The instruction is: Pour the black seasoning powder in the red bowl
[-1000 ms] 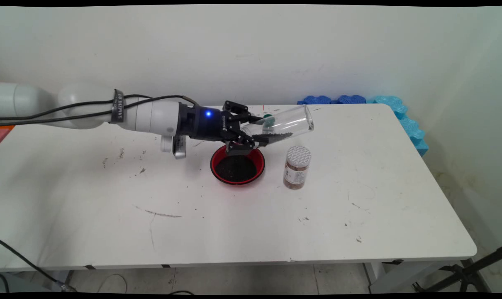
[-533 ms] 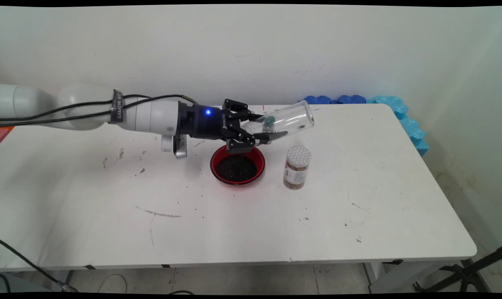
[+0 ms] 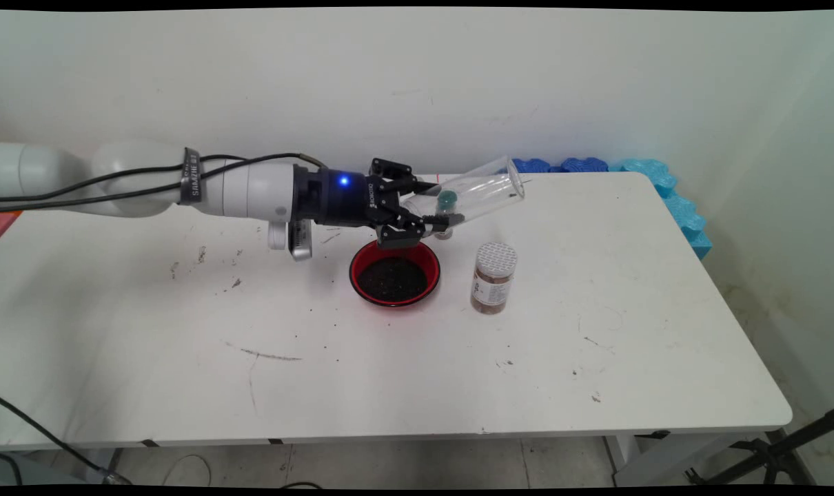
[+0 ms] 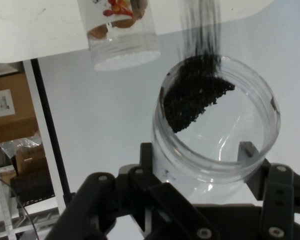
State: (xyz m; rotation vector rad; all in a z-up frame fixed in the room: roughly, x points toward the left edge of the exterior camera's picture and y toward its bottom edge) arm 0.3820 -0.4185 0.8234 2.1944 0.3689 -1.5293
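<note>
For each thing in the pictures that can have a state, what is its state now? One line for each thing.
gripper: shut on the clear jar.
clear jar: tilted above the red bowl, open, dark grains pouring from its mouth.
red bowl: upright on the table, holding dark grains.
spice jar: upright, lid on, right of the bowl.

The arm reaches in level from nine o'clock, black cables (image 3: 114,182) strapped along it; the gripper (image 3: 439,204) is closed round a clear jar (image 3: 469,196), which is tipped with its base raised toward two o'clock and its mouth end low by the fingers; a small teal thing shows through the glass near the grip. Just below, toward six o'clock of the gripper, a red bowl (image 3: 394,273) of dark grains sits on the white table (image 3: 389,372); at three o'clock of the bowl, near but apart, a spice jar (image 3: 493,277) with a white perforated lid stands upright; blue foam pieces (image 3: 637,180) line the table's far right edge.
</note>
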